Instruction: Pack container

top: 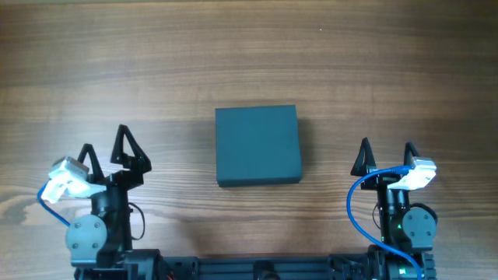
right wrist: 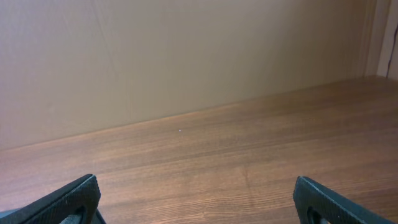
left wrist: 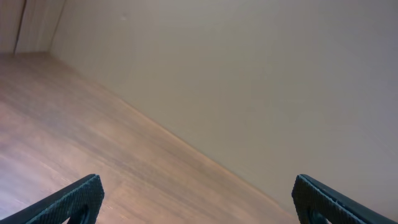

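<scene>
Container [top: 257,145] sits on table [top: 233,54] between gaping left pincer [top: 105,140] and right pincer [top: 387,145].

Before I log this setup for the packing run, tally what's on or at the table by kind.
Teal-grey container: 1
Robot tools: 2 (left tool, right tool, both open)
Total: 3
</scene>
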You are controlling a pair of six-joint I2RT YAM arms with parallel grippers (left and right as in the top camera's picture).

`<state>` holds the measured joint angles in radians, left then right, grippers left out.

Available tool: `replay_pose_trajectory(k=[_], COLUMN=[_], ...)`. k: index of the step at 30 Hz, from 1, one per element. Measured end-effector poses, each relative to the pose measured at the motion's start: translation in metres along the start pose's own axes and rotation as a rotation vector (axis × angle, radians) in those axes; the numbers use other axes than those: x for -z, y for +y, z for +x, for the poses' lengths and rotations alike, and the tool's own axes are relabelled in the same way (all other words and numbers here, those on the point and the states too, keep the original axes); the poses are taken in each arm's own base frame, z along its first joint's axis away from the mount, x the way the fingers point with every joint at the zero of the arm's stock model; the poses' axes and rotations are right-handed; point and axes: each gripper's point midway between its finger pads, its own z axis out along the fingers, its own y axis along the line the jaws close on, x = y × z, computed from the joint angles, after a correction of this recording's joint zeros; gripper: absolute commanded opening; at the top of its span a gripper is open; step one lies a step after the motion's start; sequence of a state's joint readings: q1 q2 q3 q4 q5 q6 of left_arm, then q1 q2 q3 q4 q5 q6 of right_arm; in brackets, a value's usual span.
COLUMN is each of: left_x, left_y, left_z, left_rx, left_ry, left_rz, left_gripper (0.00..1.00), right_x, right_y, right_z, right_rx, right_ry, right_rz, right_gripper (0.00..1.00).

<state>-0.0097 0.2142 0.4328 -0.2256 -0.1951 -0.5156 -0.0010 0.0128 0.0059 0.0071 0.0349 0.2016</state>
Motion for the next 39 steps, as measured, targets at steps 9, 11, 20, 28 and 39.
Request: replay_pose_trajectory(k=[9,11,20,28,39], left_x=[-0.002,-0.003,-0.005,-0.005,-0.004], left_y=[0.027,0.032,0.05,0.056,0.057], left_z=[0.048,0.06,0.095,0.107,0.113], left_rx=[-0.008,-0.007,-0.009,-0.009,-0.244], left_ry=[0.066,0.087,0.145,0.152,0.184], left_rz=[-0.02,-0.017,-0.029,-0.025,-0.007], left_gripper=[1.0,1.0,1.0,1.0,1.0], right_x=[0.0,0.0,0.0,0.0,0.0], right_y=[0.0,0.0,0.0,0.0,0.0], right_z=[0.0,0.0,0.0,0.0,0.0], right_rx=[0.0,0.0,0.0,0.0,0.0], right_ry=[0.0,0.0,0.0,0.0,0.0], right_rz=[0.0,0.0,0.0,0.0,0.0], right_gripper=[1.0,1.0,1.0,1.0,1.0])
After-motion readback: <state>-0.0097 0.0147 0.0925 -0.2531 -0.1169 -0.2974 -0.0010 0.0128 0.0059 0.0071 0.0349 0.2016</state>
